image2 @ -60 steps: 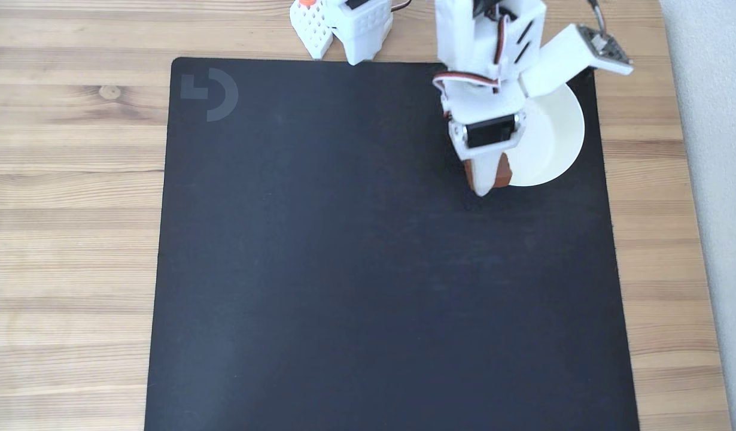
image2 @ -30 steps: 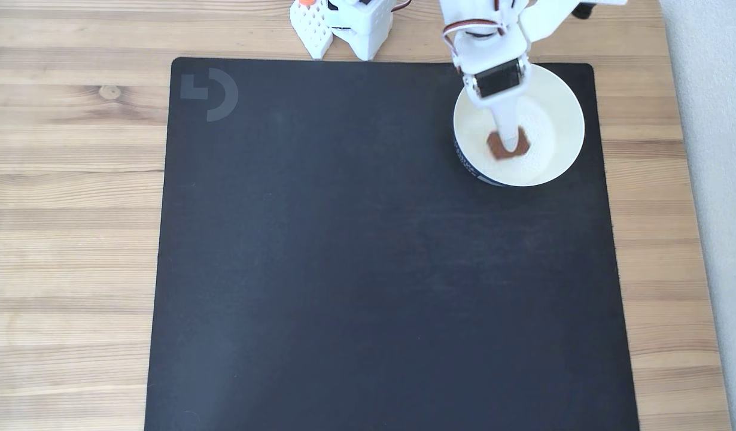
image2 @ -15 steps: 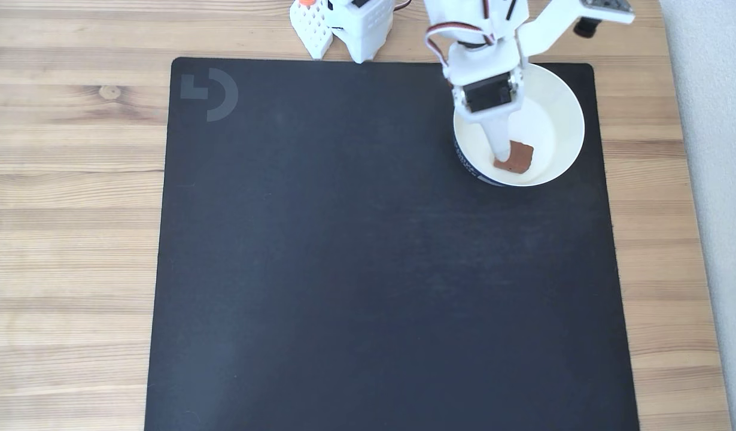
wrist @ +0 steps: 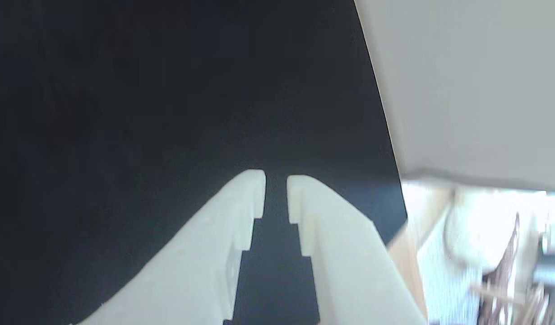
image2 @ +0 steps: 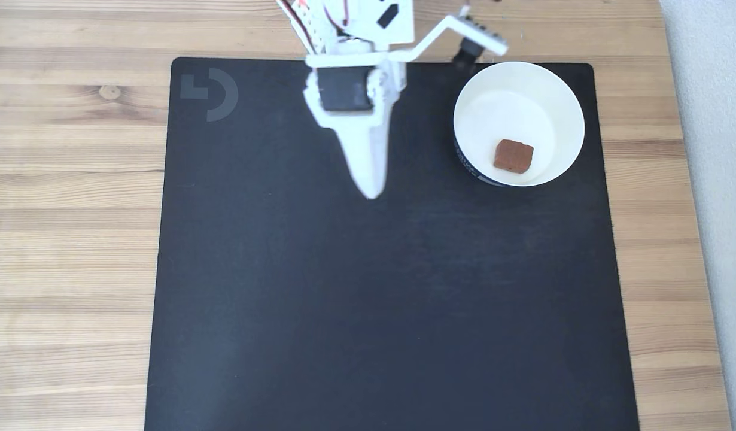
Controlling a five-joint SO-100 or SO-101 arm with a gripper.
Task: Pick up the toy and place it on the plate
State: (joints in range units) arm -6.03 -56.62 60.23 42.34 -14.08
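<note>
In the fixed view the reddish-brown toy [image2: 513, 156] lies flat inside the white plate [image2: 553, 96] at the mat's top right, with nothing touching it. My gripper [image2: 371, 191] hangs over the black mat well to the left of the plate, pointing toward the view's bottom. The wrist view shows the gripper [wrist: 276, 177] with its two white fingers a narrow slit apart, nothing between them and only dark mat below.
A large black mat [image2: 374, 299] covers most of the wooden table [image2: 69, 239]. The arm's white base [image2: 350, 24] stands at the mat's top edge. A pale grey strip [image2: 721, 179] runs down the right side past the table.
The gripper carried the toy over the plate, let it go there, then swung left away from the plate. The toy now lies still in the plate.
</note>
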